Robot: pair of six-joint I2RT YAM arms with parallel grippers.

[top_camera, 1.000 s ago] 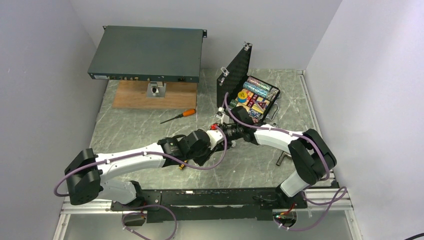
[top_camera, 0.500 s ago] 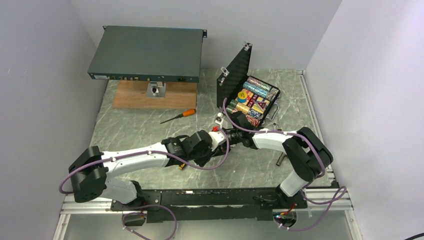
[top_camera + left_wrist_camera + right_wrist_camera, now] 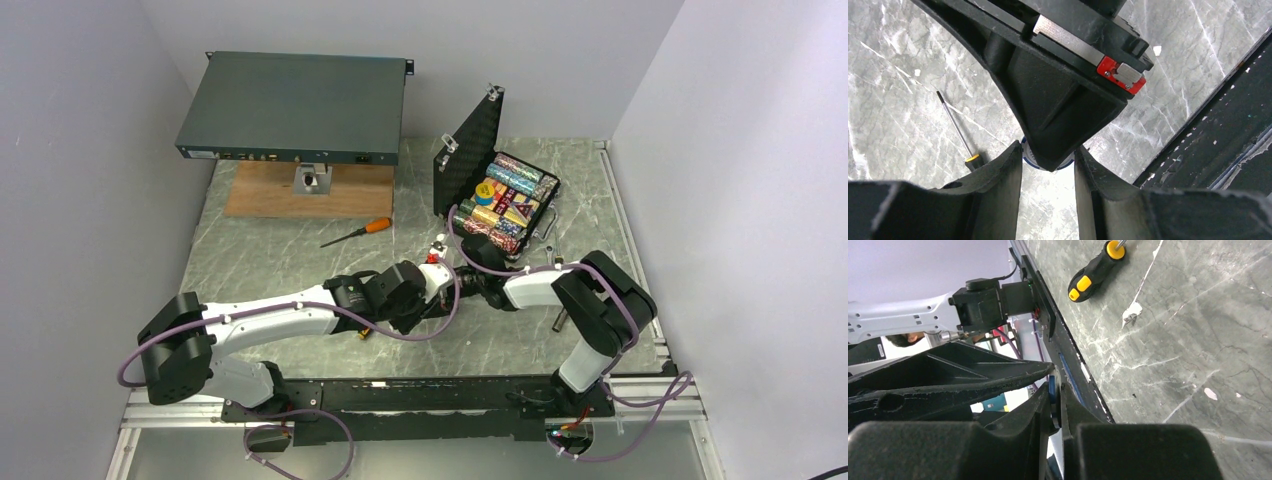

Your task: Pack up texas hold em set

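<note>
Left gripper is clamped on a whitish chip with a blue rim, one finger on each side of its edge. The right gripper is pinched on that same chip from the other way, fingers flat against its faces. In its own wrist view we only get the chip edge-on, as a thin blue strip. So both have hold of it at once, up off the table, with the two wrists nose to nose around the middle.

Just behind them, toward the far right, sits the black case. It's open, lid standing up, and rows of coloured chips are packed inside.

A yellow-and-black screwdriver lies on the table under the left arm. An orange one lies left of the case. The green rack is at the far left on a wooden board.
</note>
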